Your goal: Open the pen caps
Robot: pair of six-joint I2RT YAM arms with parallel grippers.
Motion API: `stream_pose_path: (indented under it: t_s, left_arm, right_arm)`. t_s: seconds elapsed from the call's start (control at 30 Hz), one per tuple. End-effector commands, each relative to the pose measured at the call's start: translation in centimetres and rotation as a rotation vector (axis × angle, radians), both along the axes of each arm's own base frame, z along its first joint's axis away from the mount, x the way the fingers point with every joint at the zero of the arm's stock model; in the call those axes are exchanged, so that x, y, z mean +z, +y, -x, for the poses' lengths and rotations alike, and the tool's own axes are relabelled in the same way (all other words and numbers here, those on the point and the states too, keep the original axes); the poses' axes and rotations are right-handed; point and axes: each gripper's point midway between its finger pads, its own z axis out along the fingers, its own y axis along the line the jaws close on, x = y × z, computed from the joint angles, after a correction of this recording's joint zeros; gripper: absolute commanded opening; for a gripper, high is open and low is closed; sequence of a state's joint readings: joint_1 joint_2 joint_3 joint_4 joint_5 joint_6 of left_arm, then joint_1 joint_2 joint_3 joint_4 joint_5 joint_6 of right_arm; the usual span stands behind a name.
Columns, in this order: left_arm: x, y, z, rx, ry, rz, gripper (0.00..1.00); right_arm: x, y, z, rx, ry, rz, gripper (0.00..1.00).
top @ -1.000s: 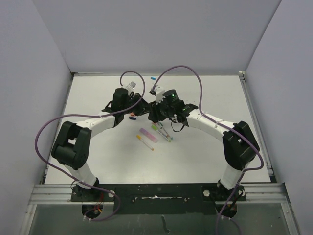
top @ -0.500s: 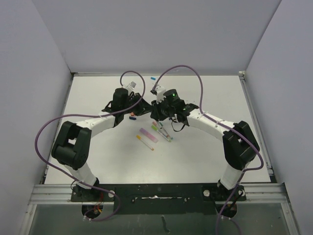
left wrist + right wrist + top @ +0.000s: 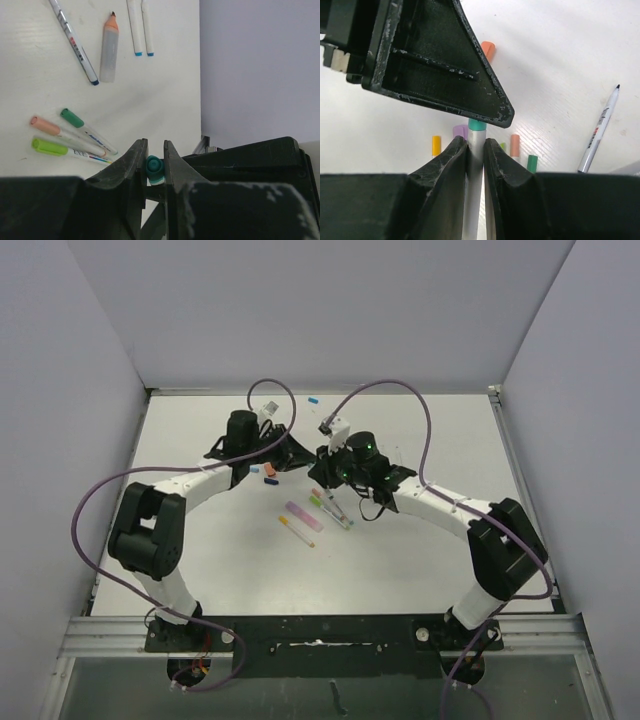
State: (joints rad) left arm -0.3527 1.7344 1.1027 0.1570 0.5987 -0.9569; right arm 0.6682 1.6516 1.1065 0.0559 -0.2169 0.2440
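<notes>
My left gripper point(image 3: 154, 165) is shut on a teal pen cap point(image 3: 154, 170), seen end on between its fingers. My right gripper point(image 3: 476, 145) is shut on a white pen barrel point(image 3: 475, 170) whose teal end point(image 3: 477, 124) runs behind the left gripper's black finger. I cannot tell whether the cap is still on that barrel. In the top view the left gripper point(image 3: 290, 455) and right gripper point(image 3: 326, 470) hover close together above the table's middle. Capped pens, green point(image 3: 72, 118), salmon point(image 3: 45, 125) and lime point(image 3: 50, 148), lie below.
A lilac highlighter point(image 3: 300, 515) and a yellow-ended pen point(image 3: 296, 531) lie in front of the grippers. A loose orange cap point(image 3: 268, 470) and blue caps point(image 3: 313, 399) lie on the table. An uncapped orange highlighter point(image 3: 109, 50) and uncapped white pens point(image 3: 140, 27) lie further off.
The two grippers have barely moved and are still close together. The left one stays shut and the right one has closed on what they hold.
</notes>
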Motion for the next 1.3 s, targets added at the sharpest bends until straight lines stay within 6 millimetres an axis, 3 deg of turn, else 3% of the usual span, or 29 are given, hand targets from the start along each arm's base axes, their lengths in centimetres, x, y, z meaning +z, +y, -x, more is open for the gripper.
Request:
stream_pose_path:
  t_s: [0.0,0.2,0.33,0.43,0.6,0.8,1.03,1.27]
  left_arm:
    - [4.0,6.2,-8.8,0.274,-0.210,-0.014,0.00]
    - [2.3,7.0,-8.5,0.295,-0.182,-0.044,0.00]
    - [2.8,8.7,-8.8,0.327,-0.194,-0.058,0.00]
    - [2.7,9.0,-8.5,0.323,-0.186,-0.071,0.00]
    - [-0.1,9.2,-6.2,0.293,-0.113,-0.105,0.00]
    - [-3.9,11.1,-2.4,0.314,-0.048,-0.214,0.00]
    - [-7.0,12.7,0.2,0.329,0.022,-0.292,0.00]
    - [-9.4,13.7,1.5,0.327,0.079,-0.332,0.07]
  right_arm:
    - [-2.7,-2.6,5.6,0.045,0.160,0.074,0.00]
    - [-1.3,-3.5,5.2,0.028,0.122,0.107,0.00]
    - [-0.9,-3.7,5.5,0.024,0.117,0.097,0.00]
    - [-0.7,-4.1,4.7,-0.003,0.087,0.107,0.00]
    - [0.0,-4.0,0.8,-0.054,0.017,0.155,0.00]
    - [-0.3,-2.5,-4.7,-0.096,-0.045,0.172,0.00]
    - [-2.4,-0.2,-9.5,-0.109,-0.075,0.211,0.00]
    - [-4.8,1.0,-12.9,-0.134,-0.121,0.256,0.00]
